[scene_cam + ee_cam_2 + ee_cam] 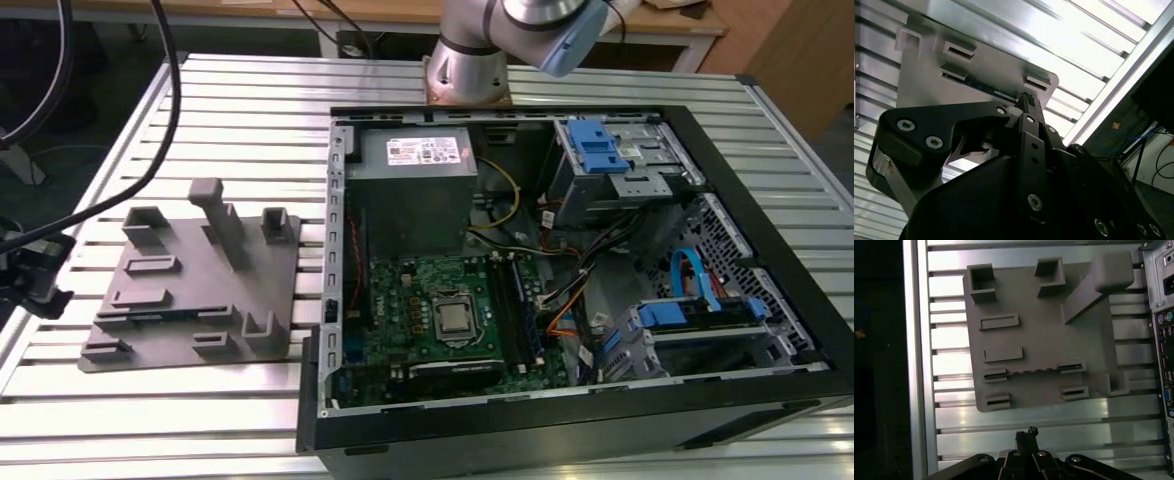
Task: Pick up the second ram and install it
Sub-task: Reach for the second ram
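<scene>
Currently gripper (1026,432) closed, empty, near second ram (1034,371) seated in grey holder (1044,325). Risk: closed jaws strike its top edge, knock it from holder.

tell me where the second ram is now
In both wrist views the second ram stands on edge in the grey fixture, held between two brackets; that fixture lies on the slatted table at the exterior view's left, beside the computer case.

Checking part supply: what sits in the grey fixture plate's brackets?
The second ram, a thin dark stick, spans two brackets on the grey fixture plate; the brackets cover its ends.
</scene>
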`<state>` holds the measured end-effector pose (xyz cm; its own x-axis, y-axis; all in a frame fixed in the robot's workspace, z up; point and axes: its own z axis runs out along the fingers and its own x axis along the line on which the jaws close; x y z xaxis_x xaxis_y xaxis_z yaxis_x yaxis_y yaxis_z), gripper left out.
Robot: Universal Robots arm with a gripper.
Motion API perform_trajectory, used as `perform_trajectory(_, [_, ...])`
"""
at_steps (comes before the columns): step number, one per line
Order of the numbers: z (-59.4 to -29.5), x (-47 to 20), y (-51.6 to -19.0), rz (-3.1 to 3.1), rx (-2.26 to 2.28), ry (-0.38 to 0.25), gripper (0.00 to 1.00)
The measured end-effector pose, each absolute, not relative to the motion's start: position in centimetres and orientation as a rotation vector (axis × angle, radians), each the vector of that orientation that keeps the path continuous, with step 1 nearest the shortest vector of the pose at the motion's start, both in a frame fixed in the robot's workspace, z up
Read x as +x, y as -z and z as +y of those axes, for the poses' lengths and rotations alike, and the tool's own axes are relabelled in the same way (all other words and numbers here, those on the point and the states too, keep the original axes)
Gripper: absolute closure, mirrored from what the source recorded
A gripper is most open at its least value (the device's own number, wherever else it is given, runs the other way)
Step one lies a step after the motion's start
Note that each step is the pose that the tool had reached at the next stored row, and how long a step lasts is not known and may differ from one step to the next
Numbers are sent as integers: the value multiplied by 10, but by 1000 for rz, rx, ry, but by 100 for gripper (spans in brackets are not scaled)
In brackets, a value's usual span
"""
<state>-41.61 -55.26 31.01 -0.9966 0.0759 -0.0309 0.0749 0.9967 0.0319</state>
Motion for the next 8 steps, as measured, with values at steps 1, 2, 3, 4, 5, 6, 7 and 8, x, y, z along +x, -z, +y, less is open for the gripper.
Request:
perform_trajectory(1, [-550, -416, -308, 3107, 117, -48, 89])
perform_trajectory(2, [-547, -415, -306, 3107, 117, -48, 89])
perform_trajectory(3, [-545, -415, -305, 3107, 117, -48, 89])
perform_trajectory(4, [-542, -415, -303, 3107, 117, -48, 89])
perform_trajectory(5, [-540, -414, -301, 3107, 117, -48, 89])
perform_trajectory(6, [-538, -414, -299, 3107, 117, -48, 89])
perform_trajectory(7, [-536, -414, -297, 3107, 117, -48, 89])
perform_trajectory(8, [-535, -414, -295, 3107, 117, -48, 89])
